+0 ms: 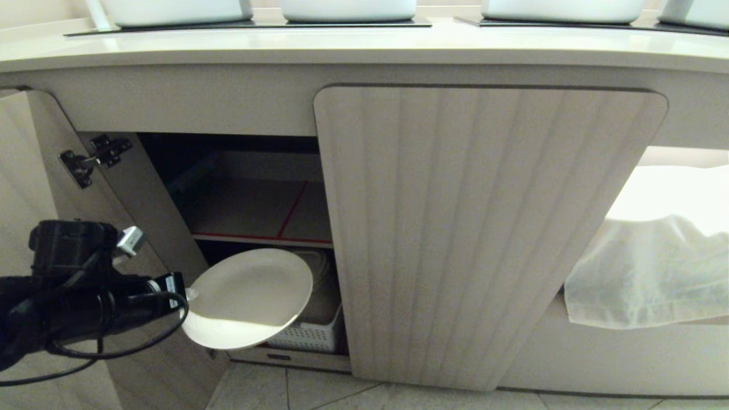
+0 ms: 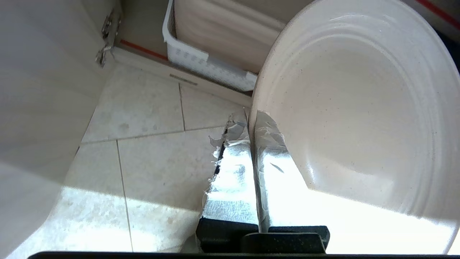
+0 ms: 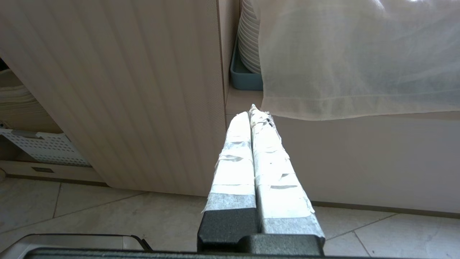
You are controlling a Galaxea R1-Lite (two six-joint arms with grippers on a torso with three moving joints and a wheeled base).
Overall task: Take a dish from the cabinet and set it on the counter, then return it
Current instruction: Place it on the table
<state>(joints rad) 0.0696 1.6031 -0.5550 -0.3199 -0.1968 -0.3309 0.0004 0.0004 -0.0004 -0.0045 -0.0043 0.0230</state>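
The cream dish (image 1: 248,296) hangs tilted in the air before the open left bay of the cabinet (image 1: 472,228). My left gripper (image 1: 185,296) is shut on its left rim. In the left wrist view the taped fingers (image 2: 233,169) pinch the edge of the dish (image 2: 359,108) between them, above the floor tiles. The counter (image 1: 364,48) runs across the top, above the cabinet. My right gripper (image 3: 251,113) is shut with nothing in it, low in front of the fluted middle door (image 3: 143,90).
The left door (image 1: 34,188) stands swung open beside my left arm. Inside are a red-edged shelf (image 1: 262,236) and a white basket (image 1: 307,336) of plates. A sheer cloth (image 1: 649,267) hangs over the right bay, where plates (image 3: 249,39) are stacked in a blue-grey tray (image 3: 244,77).
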